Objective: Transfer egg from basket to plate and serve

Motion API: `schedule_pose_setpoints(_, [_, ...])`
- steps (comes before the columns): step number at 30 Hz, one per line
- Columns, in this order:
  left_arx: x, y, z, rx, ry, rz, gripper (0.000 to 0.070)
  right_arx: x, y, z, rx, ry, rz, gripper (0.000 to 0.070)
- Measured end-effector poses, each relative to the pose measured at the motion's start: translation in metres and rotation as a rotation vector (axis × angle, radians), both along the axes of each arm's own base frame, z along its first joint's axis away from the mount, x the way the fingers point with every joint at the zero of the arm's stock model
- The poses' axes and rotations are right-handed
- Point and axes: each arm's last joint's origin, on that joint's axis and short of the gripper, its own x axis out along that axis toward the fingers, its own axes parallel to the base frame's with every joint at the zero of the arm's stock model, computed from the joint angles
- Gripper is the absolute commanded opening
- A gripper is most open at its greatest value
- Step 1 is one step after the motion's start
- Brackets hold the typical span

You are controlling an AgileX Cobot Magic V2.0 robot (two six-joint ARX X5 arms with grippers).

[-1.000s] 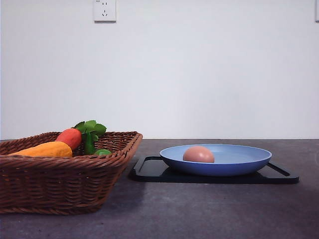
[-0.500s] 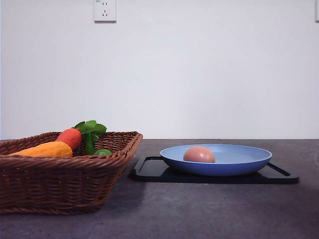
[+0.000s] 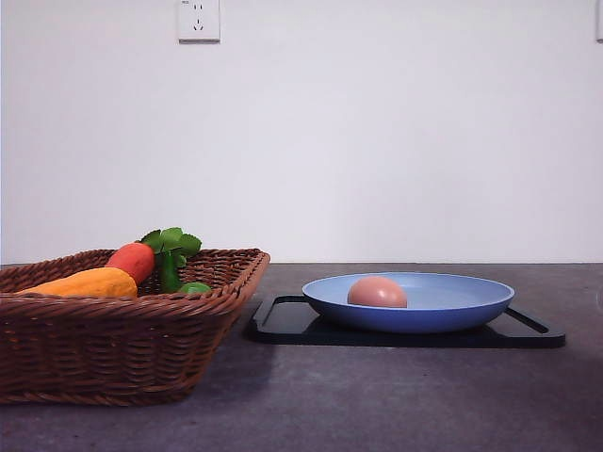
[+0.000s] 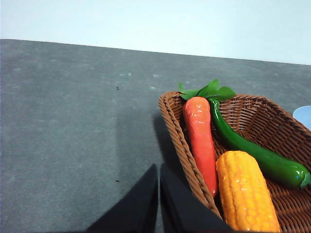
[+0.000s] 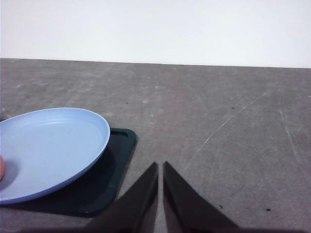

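**Egg on plate, both tools closed and empty**

Since the earlier front frames, the egg (image 3: 377, 292) has drifted very slightly toward the right of the frame inside the plate (image 3: 452, 315); nothing else in that view has shifted.

Front view: the egg lies in the light blue plate, left of the plate's centre, in the lower middle of the frame. The plate sits on a flat black tray (image 3: 283, 325), whose edges show on both sides of it. The wicker basket (image 3: 113, 348) occupies the lower left of the frame, its right corner just beside the tray's left end. All items rest on the dark grey bench (image 3: 377, 405). A wall socket (image 3: 198, 19) is at the upper left.

Left wrist view: the left tool (image 4: 159, 204) has its fingers together with only a thin slit between them, gripping nothing, over bare bench just beside the basket's rim. The basket holds an orange carrot (image 4: 200, 141) with green leaves, a green pepper (image 4: 257, 155) and a yellow corn cob (image 4: 245, 191).

Right wrist view: the right tool (image 5: 160, 199) is likewise closed and empty, over bare bench near the tray's corner. The plate fills the left of the frame, and a sliver of the egg shows at the left edge.
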Motion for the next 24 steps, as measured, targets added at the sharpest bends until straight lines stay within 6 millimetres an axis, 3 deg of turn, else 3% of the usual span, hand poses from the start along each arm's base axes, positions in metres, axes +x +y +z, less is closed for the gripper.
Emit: schedule_pose_setpoints(24, [0.0000,0.0000,0.0000,0.000,0.000,0.000,0.0000,0.0000,0.0000,0.0001,0.000,-0.001,0.000,0.0000])
